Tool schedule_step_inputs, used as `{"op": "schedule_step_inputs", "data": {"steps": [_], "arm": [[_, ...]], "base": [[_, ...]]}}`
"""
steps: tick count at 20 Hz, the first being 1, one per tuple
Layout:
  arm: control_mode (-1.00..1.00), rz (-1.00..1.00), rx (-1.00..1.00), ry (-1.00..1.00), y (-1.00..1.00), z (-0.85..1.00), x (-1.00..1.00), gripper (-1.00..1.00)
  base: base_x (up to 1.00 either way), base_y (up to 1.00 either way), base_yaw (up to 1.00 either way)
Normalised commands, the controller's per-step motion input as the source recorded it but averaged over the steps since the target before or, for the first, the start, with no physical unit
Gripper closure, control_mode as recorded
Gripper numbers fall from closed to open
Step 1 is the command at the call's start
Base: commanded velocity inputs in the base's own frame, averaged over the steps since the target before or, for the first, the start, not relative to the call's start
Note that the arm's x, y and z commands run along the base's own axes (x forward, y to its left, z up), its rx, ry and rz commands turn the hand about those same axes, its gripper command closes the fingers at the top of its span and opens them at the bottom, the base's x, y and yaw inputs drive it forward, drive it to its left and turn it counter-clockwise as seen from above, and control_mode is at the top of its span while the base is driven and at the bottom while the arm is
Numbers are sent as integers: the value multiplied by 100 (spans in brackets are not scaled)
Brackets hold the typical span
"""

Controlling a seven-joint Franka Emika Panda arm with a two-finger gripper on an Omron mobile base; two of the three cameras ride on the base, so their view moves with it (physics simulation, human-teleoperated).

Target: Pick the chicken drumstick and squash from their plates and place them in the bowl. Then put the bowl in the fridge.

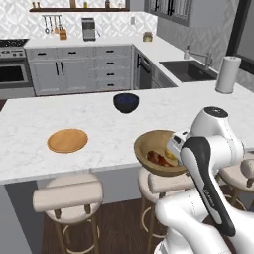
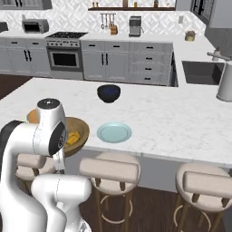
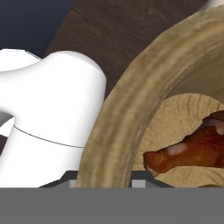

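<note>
Right before my hand camera is the rim of the bowl (image 3: 127, 109), and my pincer (image 1: 173, 145) seems to grip it, holding it off the desk (image 1: 30, 129) edge. Inside lie the chicken drumstick (image 3: 192, 148) and the squash (image 2: 74, 137). Carrying to the fridge comes next; I must keep the bowl level. Its long axis runs across the hand view, brown end pointing left.
</note>
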Motion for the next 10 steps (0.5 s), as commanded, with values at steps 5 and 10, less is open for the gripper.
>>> {"op": "schedule_step_inputs", "data": {"steps": [5, 10], "arm": [[100, 0, 0, 0, 0, 0, 0, 100], [100, 0, 0, 0, 0, 0, 0, 100]], "base": [[-52, 34, 2], [-11, 96, 30]]}}
